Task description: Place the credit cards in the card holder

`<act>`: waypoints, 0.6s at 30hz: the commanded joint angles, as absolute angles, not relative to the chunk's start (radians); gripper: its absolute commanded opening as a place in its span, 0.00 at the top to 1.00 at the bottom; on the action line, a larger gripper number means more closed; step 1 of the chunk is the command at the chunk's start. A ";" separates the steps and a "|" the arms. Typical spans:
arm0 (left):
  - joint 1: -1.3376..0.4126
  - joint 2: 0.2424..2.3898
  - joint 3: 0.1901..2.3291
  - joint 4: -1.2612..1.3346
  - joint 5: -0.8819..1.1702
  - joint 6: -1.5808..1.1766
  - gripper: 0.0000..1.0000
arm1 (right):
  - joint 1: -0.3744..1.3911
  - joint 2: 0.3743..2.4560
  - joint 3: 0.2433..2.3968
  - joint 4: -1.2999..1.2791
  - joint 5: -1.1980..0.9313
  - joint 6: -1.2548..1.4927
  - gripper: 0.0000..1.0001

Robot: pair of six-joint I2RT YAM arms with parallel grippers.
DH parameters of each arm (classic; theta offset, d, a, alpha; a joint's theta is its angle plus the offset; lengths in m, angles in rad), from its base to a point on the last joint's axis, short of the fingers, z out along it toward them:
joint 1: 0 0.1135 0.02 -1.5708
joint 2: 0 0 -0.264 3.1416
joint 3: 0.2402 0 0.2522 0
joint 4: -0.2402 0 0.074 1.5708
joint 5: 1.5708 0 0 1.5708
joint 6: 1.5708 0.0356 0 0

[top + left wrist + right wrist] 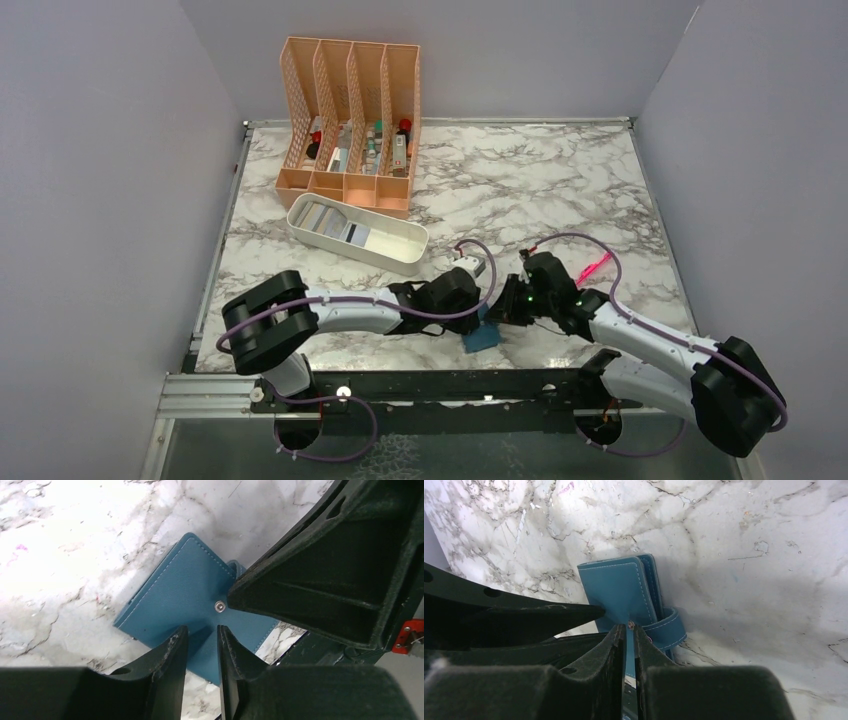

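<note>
I see the card holder [481, 338] at the near edge of the desk [560, 190], between both arms. My right claw [629, 640] pinches its flap beside the snap [218, 607]. My left claw [200, 640] has its fingers slightly apart at the holder's edge; I cannot tell whether it grips. The credit cards [325, 217] lie in the white tray [400, 255].

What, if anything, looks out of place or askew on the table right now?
The card holder lies skewed at the near edge of the table, its snap strap bowed out sideways in a loop where the right gripper pinches it. Nothing looks spilled or damaged.
</note>
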State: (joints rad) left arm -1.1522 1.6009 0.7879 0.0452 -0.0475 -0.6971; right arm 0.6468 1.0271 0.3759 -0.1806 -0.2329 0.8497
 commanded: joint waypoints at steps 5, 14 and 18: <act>-1.151 1.550 0.832 -0.101 -0.128 -0.685 0.62 | 0.646 0.939 0.456 -0.371 -0.111 0.808 0.82; -1.149 1.642 0.890 -0.134 -0.126 -0.635 0.50 | 0.646 0.939 0.468 -0.408 -0.044 0.782 0.82; -1.149 1.687 0.919 -0.176 -0.131 -0.626 0.52 | 0.645 0.984 0.416 -0.301 -0.146 0.812 0.83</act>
